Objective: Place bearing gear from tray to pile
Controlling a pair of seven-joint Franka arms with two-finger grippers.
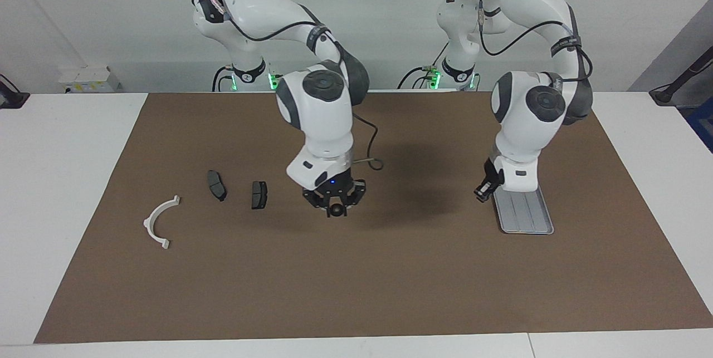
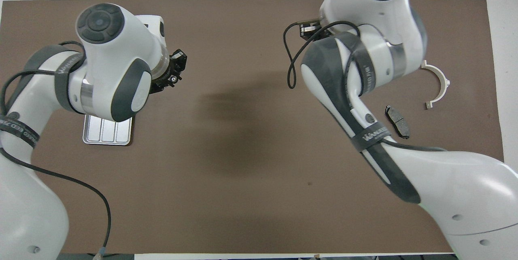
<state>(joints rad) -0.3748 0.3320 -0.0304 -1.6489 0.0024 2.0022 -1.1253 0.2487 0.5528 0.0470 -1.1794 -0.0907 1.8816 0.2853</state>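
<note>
Your right gripper [image 1: 336,210] clenches a dark bearing gear [image 1: 337,211] only facing shows; left gripper [image 1: 482,194] clenched, beside tray [image 1: 526,219].

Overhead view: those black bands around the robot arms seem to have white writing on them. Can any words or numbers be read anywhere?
Black band on left arm: white lettering, too blurred to read in full.
Black band on right arm: white lettering, too blurred to read in full.
Tray, brake pad, white bracket: no text visible.
</note>
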